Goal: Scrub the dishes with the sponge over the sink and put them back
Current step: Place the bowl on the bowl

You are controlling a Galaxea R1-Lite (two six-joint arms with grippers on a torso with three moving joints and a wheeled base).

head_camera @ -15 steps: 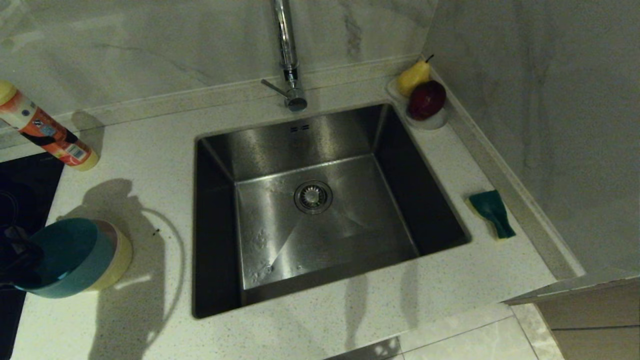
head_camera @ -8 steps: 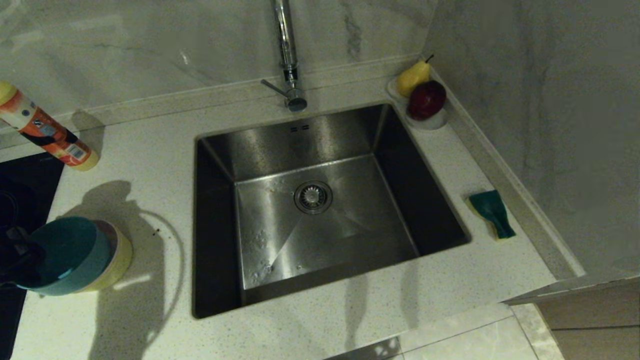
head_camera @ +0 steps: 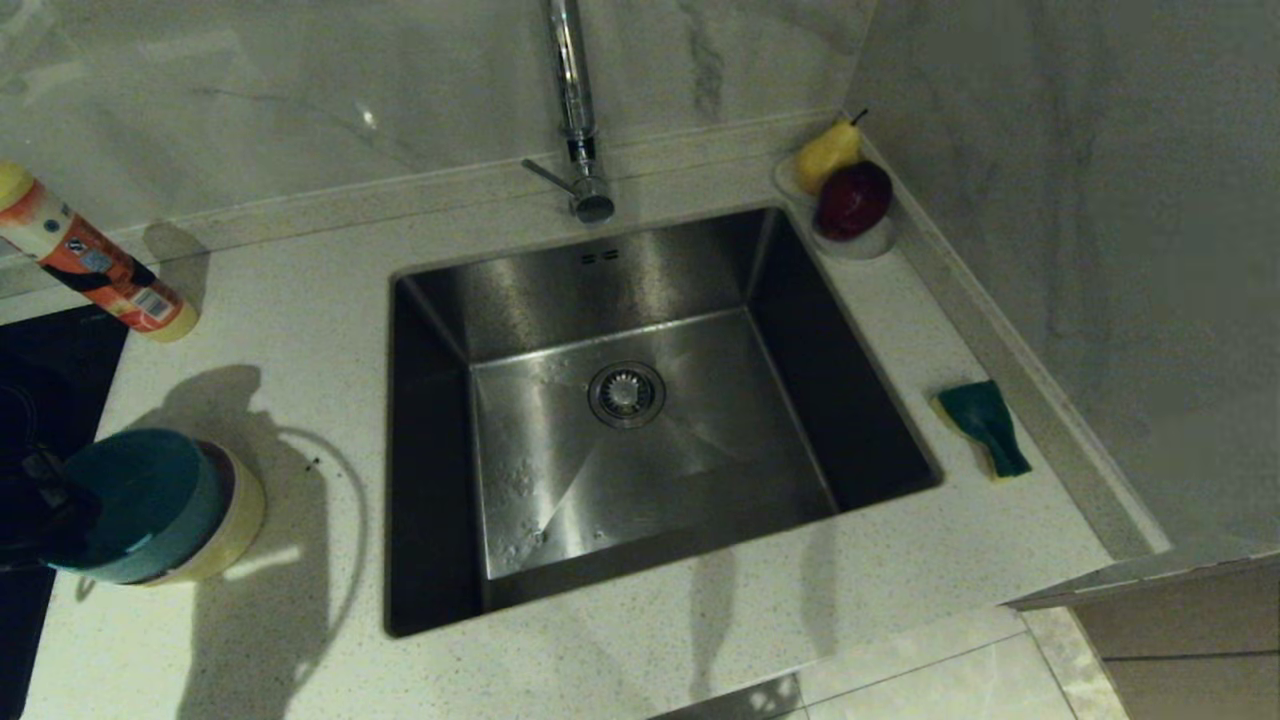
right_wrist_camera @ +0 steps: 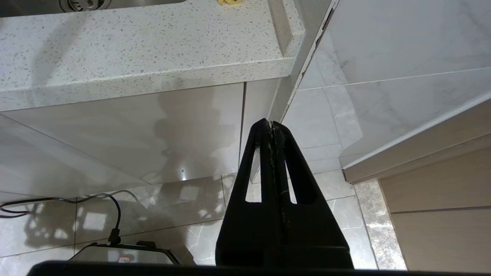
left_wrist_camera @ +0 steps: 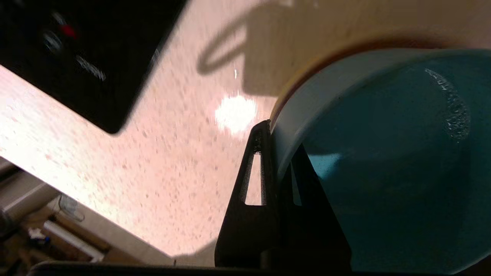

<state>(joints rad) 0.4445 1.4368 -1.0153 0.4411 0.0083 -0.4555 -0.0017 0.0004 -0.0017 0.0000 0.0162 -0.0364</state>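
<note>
Blue bowl pinched by its rim, tilted a little at the left of the counter.

I hold the light blue bowl (head_camera: 135, 510) by its wall, my left gripper (left_wrist_camera: 277, 153) clamped with one finger inside and one outside, so its whole inside faces open for scrubbing. The yellow bowl (head_camera: 232, 520) sits just beneath it, a pink edge between them. The sink (head_camera: 620, 420) lies to the right, not yet under the bowl. The sponge (head_camera: 985, 425) rests green side up on the counter beyond the sink, within my right arm's reach. My right gripper (right_wrist_camera: 273, 130) hangs pressed shut and empty out past the counter edge.
</note>
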